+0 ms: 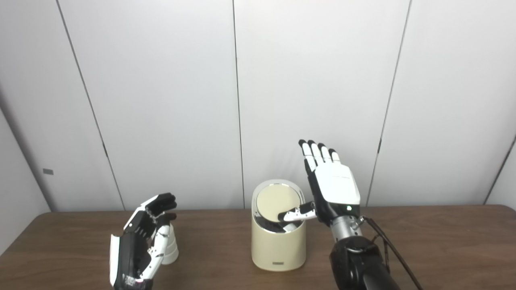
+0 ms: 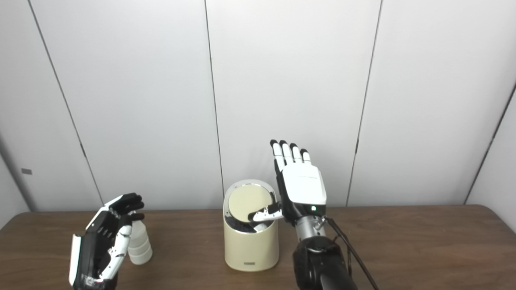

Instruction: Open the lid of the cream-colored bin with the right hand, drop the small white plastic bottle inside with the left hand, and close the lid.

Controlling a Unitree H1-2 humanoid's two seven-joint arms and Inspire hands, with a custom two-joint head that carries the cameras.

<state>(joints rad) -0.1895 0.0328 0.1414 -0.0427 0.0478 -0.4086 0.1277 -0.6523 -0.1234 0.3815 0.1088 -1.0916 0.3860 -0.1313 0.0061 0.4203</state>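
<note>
Pale grey wall panels with dark seams close off the room behind a brown wood-grain counter [image 1: 443, 241], which carries only the two things the task needs. The cream-colored bin [image 1: 278, 245] stands near the middle, within reach of both arms. Its round lid [image 1: 278, 200] is shut, with a dark strip of rim along the front edge, so the opening is covered.

The right hand [image 1: 332, 187] stands upright just to the right of the bin, palm turned toward it, its fingers [image 1: 318, 153] straight and held together while the thumb reaches across to the lid's front edge. It grips nothing; the thumb seems placed there to press or prop the lid so that it tilts on its pivot.

The small white plastic bottle [image 1: 169, 245] stands on the counter to the left, well apart from the bin. The left hand [image 1: 141, 241] hovers on its near side with fingers [image 1: 161, 203] curled and partly spread. They have not closed on the bottle, though the hand hides part of it. This placement suits a side grasp, ready to carry the bottle over once the opening is uncovered.
</note>
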